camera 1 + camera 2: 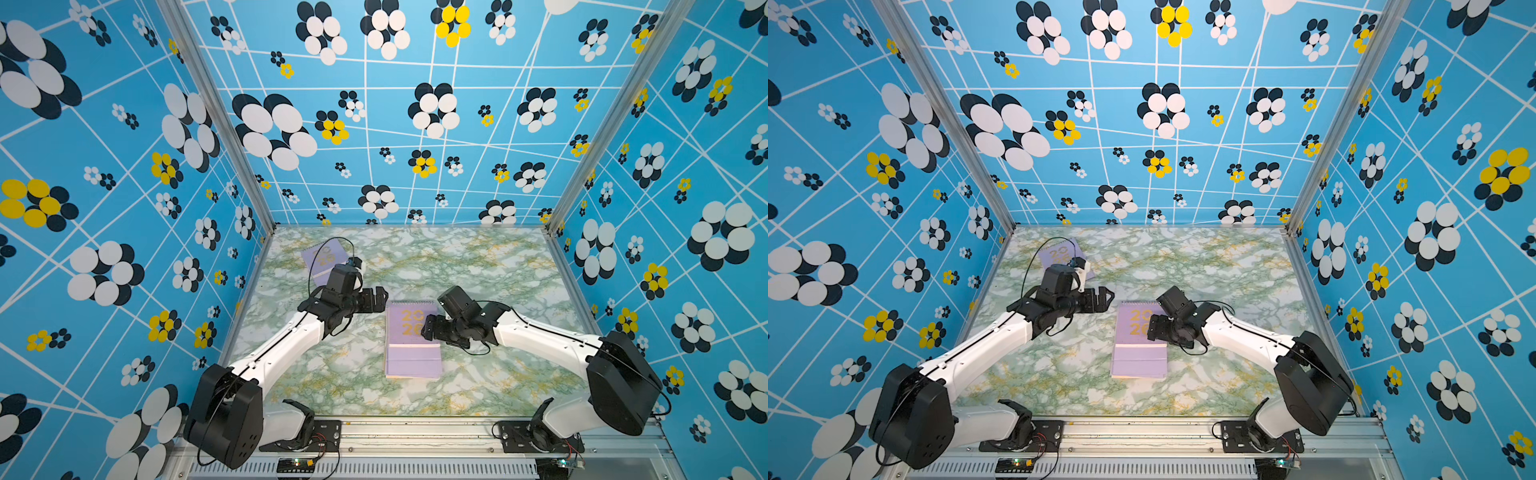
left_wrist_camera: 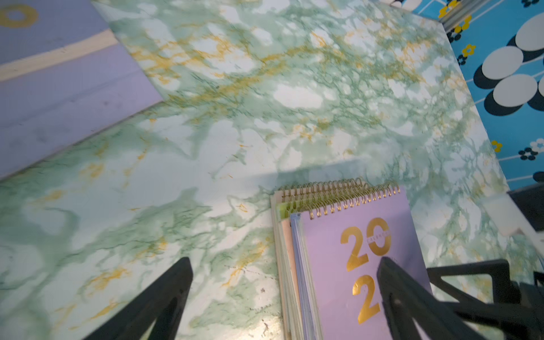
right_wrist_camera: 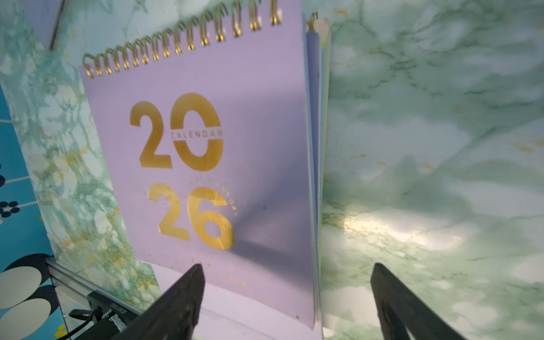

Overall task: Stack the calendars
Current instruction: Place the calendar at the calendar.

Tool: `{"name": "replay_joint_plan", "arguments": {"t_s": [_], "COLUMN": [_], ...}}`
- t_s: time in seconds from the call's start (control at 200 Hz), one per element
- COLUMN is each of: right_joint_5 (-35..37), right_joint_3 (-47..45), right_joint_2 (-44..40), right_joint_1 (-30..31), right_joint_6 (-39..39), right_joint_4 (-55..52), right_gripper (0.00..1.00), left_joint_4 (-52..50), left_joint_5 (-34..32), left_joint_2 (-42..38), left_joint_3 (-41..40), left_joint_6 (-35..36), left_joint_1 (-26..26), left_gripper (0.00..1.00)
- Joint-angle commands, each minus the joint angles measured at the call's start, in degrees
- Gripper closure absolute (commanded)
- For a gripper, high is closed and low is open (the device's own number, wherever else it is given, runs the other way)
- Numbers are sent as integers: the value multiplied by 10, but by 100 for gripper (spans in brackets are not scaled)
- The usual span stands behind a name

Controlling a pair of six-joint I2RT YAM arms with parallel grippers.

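Green-veined marble tabletop (image 1: 478, 270) carries the stack of calendars (image 1: 411, 336) (image 1: 1138, 353) near its middle, a lilac "2026" cover on top (peach and yellowish edges show beneath in the left wrist view). The right gripper (image 1: 428, 330) (image 3: 288, 267) hangs over the stack's right edge with its jaws spread wide, one finger above the cover and one above bare table, pinching nothing. The left gripper (image 1: 380, 300) (image 2: 284, 262) is spread wide too, just beside the stack's far left corner and holding nothing. Another lilac calendar (image 1: 320, 253) (image 1: 1059, 253) lies apart near the far left corner, partly hidden behind the left arm.
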Motion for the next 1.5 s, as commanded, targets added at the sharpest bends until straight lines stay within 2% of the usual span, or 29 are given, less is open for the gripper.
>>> {"name": "replay_joint_plan", "arguments": {"t_s": [0.0, 0.235, 0.83, 0.949, 1.094, 1.229, 1.494], "right_joint_5": [17, 21, 39, 69, 92, 95, 54], "right_joint_3": [16, 41, 73, 80, 107, 188, 423], "right_joint_2": [7, 27, 48, 33, 14, 47, 198], "right_joint_1": [19, 39, 59, 53, 18, -12, -33], "right_joint_6": [12, 19, 22, 10, -36, -109, -228], "right_joint_4": [-25, -33, -61, -86, -105, -110, -132], "right_gripper": [8, 7, 5, 4, 5, 5, 6], "left_joint_4": [-8, -4, -3, -7, -7, -6, -3], "left_joint_5": [4, 16, 29, 20, 4, -19, -43], "left_joint_2": [-10, -4, -7, -9, -7, 12, 87], "left_joint_3": [22, 27, 21, 21, 24, 33, 75], "left_joint_6": [22, 24, 32, 33, 31, 23, 18], "left_joint_1": [24, 51, 68, 82, 113, 153, 230], "left_gripper": [0, 0, 0, 1, 0, 0, 1]}}
